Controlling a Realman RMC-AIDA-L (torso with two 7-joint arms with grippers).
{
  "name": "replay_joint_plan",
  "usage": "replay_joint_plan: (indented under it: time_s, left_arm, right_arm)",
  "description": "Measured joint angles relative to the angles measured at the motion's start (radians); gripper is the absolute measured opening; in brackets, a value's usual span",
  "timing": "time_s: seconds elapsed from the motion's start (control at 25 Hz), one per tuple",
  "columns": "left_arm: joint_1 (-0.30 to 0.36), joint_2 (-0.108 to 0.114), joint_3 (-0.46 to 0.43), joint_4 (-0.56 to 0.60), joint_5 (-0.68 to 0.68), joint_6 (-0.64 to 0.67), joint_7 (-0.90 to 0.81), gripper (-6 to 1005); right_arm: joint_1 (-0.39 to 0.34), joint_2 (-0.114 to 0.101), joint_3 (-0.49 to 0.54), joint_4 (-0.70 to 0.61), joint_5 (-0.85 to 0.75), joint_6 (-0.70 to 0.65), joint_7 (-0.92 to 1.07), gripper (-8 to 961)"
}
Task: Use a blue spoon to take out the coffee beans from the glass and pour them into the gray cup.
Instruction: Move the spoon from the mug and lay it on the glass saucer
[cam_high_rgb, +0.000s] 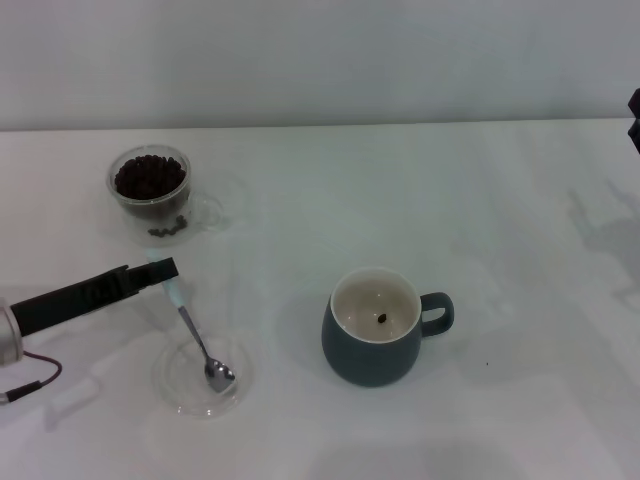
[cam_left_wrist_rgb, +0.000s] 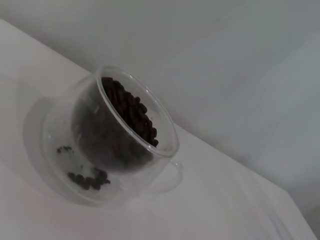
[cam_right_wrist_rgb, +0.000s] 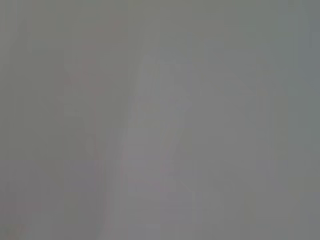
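Note:
The glass (cam_high_rgb: 150, 192) stands at the back left, filled with coffee beans (cam_high_rgb: 150, 177). It also shows in the left wrist view (cam_left_wrist_rgb: 150, 165), with its beans (cam_left_wrist_rgb: 131, 114) heaped inside. The gray cup (cam_high_rgb: 373, 328) stands in the middle with its handle to the right and a single bean (cam_high_rgb: 382, 319) on its cream inside. The blue spoon (cam_high_rgb: 193, 332) leans with its metal bowl resting in a flat clear dish (cam_high_rgb: 172, 385). My left gripper (cam_high_rgb: 162, 270) is shut on the top of its pale blue handle. My right gripper (cam_high_rgb: 634, 118) is parked at the far right edge.
The white table (cam_high_rgb: 520, 250) runs to a pale wall at the back. The flat clear dish lies near the front left, just left of the gray cup. A small dark speck (cam_high_rgb: 488, 363) lies right of the cup. The right wrist view shows only blank grey.

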Motion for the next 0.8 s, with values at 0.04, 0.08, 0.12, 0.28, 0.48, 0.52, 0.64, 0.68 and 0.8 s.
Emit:
replay_joint_plan:
  time_s: [0.04,0.08,0.12,0.28,0.48,0.52,0.64,0.68,0.8]
  left_arm:
    - [0.000,-0.002,0.000,0.000,0.000,0.000,0.001,143]
    - [0.002,-0.005,0.000,0.000,0.000,0.000,0.002,143]
    - [0.004,-0.007,0.000,-0.001,0.000,0.000,0.003,143]
    - [0.003,-0.010,0.001,-0.010,0.000,0.000,0.010,144]
    - [0.004,-0.019,0.002,-0.014,0.014,0.002,0.013,144]
    - [0.005,-0.020,0.002,-0.014,0.016,0.002,0.013,152]
    - [0.009,-0.022,-0.002,-0.014,0.015,0.002,0.013,177]
    - [0.010,-0.022,-0.004,-0.014,0.014,0.002,0.013,185]
    - [0.014,-0.022,-0.009,-0.014,-0.003,-0.002,0.008,282]
  right_arm:
    - [0.000,0.000,0.000,0.001,0.000,0.000,0.000,574]
    - [0.000,0.000,-0.001,0.003,0.000,0.000,0.000,574]
    - [0.000,0.000,-0.001,0.004,0.000,0.000,0.000,574]
    - [0.000,0.001,-0.002,0.006,-0.001,0.000,0.000,574]
    - [0.000,0.001,-0.004,0.006,-0.002,-0.004,0.002,574]
    - [-0.001,0.001,-0.004,0.006,-0.003,-0.004,0.002,574]
    - [-0.003,0.001,-0.005,0.006,-0.004,-0.004,0.003,574]
    - [-0.004,0.001,-0.005,0.006,-0.004,-0.004,0.003,574]
    - [-0.005,0.001,-0.005,0.006,-0.005,-0.005,0.003,574]
